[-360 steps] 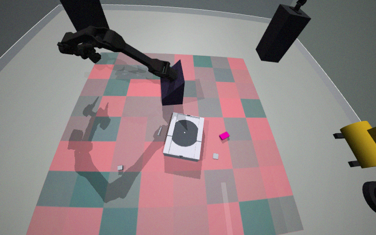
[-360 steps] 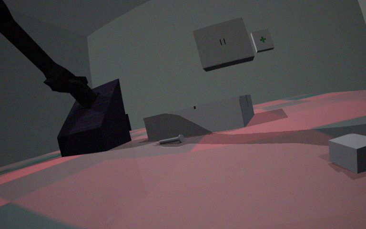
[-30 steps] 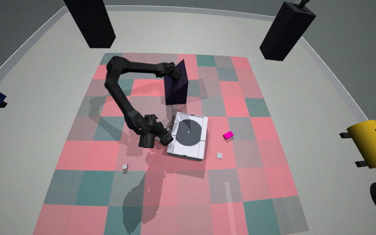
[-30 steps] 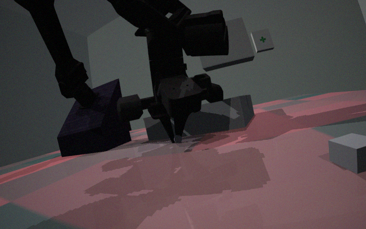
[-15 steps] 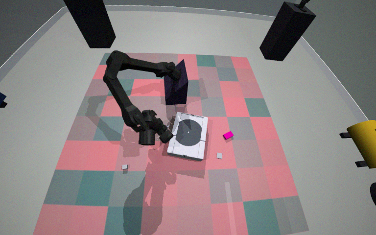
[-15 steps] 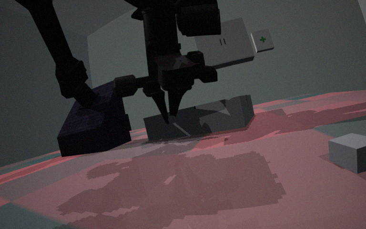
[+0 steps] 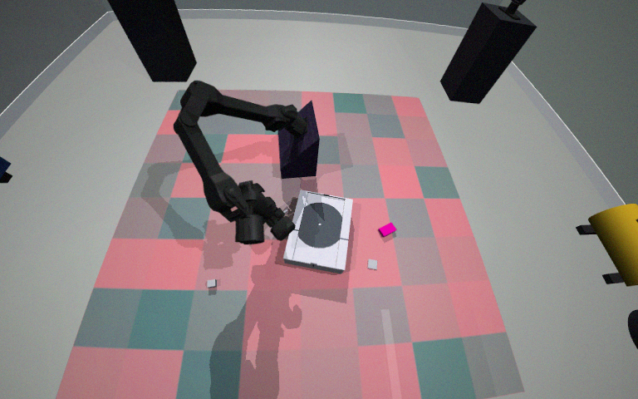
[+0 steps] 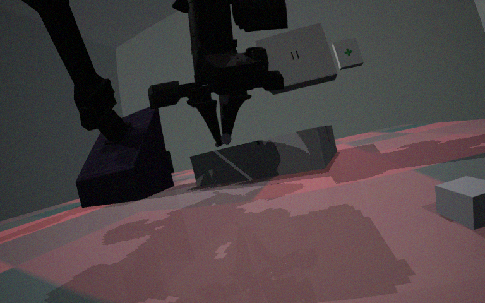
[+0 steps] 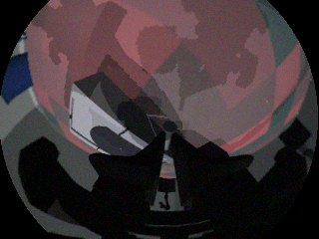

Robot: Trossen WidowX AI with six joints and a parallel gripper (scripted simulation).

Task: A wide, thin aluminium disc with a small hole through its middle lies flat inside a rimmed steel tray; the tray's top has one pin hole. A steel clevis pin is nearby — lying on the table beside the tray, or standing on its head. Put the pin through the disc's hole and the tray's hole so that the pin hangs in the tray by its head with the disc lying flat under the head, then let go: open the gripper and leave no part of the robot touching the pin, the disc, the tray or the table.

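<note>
Beside the tray (image 7: 312, 258) (image 8: 300, 153) (image 9: 86, 111), above the tabletop (image 7: 225, 263) (image 8: 321, 228) (image 9: 145, 35), the pin (image 8: 225, 138) (image 9: 169, 126) is gripped between the fingers (image 8: 219, 141)! The disc (image 7: 312, 237) (image 9: 111, 141) is seated flat inside the tray; the magenta block (image 7: 387, 229) is placed off the tray's far side from the arm (image 7: 199, 155).

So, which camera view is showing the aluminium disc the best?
The top view: it shows the whole round face of the disc. The wrist view shows it partly, at a slant; the exterior view hides it.
</note>
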